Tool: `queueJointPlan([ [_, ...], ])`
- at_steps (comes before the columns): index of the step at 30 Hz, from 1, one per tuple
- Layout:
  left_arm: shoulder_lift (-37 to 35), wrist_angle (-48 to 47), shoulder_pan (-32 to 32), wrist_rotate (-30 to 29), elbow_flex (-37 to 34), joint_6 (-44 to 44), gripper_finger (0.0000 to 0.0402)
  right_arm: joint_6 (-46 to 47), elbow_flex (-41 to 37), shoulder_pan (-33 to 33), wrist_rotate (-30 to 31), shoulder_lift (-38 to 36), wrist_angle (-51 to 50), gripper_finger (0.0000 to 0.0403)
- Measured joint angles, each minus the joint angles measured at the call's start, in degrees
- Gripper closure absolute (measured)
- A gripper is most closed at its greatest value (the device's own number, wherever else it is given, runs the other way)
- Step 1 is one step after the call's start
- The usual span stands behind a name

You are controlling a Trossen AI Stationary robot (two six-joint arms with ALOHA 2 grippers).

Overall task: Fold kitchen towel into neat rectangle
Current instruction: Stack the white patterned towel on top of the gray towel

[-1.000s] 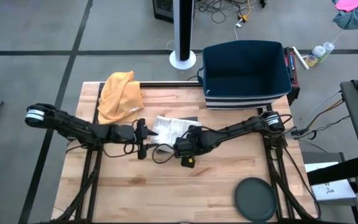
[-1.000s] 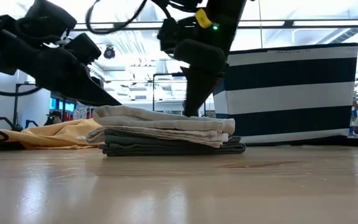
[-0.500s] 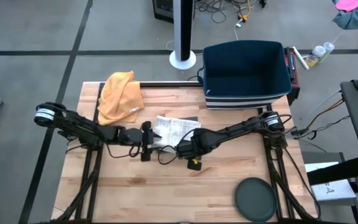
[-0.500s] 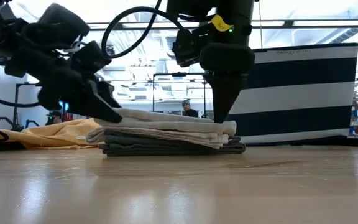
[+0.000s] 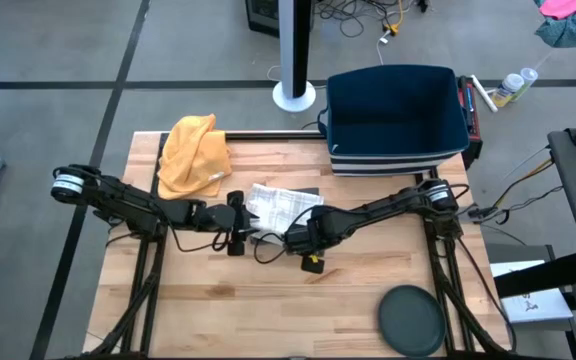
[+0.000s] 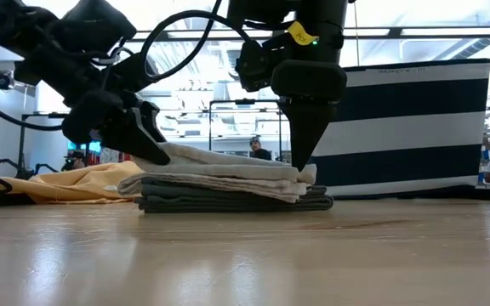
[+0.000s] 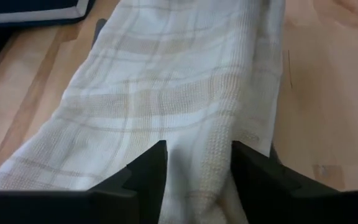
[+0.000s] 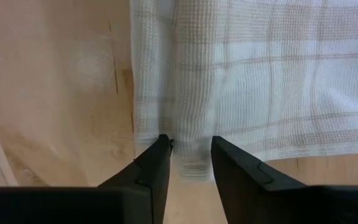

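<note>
the towel (image 5: 280, 207) is lying mid-table at the basket's (image 5: 396, 117) seven o'clock. the left gripper (image 7: 194, 163) and right gripper (image 8: 189, 154) are each still part open around a towel edge, probably to lift another fold.

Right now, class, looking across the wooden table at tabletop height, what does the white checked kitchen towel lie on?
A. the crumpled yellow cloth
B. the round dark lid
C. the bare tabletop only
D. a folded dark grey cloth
D: in the low view the white checked kitchen towel rests directly on a folded dark grey cloth, while the crumpled yellow cloth lies apart to one side.
</note>
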Motion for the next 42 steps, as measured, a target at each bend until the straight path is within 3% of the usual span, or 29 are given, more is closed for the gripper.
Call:
queueJointPlan([
  [9,-0.03,-0.25,-0.33,0.39,-0.17,-1.98,0.0288,-2.53,0.00,0.00,0.00,-0.02,1.50,0.0294],
  [17,-0.29,-0.44,-0.94,0.46,-0.17,-3.74,0.0256,-11.36,-2.29,0.13,0.12,-3.36,9.22,0.0266],
  [24,-1.83,-0.28,-1.52,2.01,0.32,-10.02,0.0188,-19.58,-13.73,-0.39,0.04,-13.64,22.37,0.0238],
  [30,-4.11,-0.88,-1.92,1.93,4.95,-14.54,0.0150,-19.65,-27.34,0.04,2.22,-26.60,30.09,0.0231],
  [37,-3.25,-6.51,-1.95,-0.72,11.64,-17.88,0.0132,-11.54,-45.55,3.53,3.14,-39.90,39.73,0.0231],
  [42,-2.24,-3.16,-1.93,-4.12,19.98,-25.38,0.0139,-9.91,-51.94,7.09,3.00,-45.82,44.15,0.0231],
])
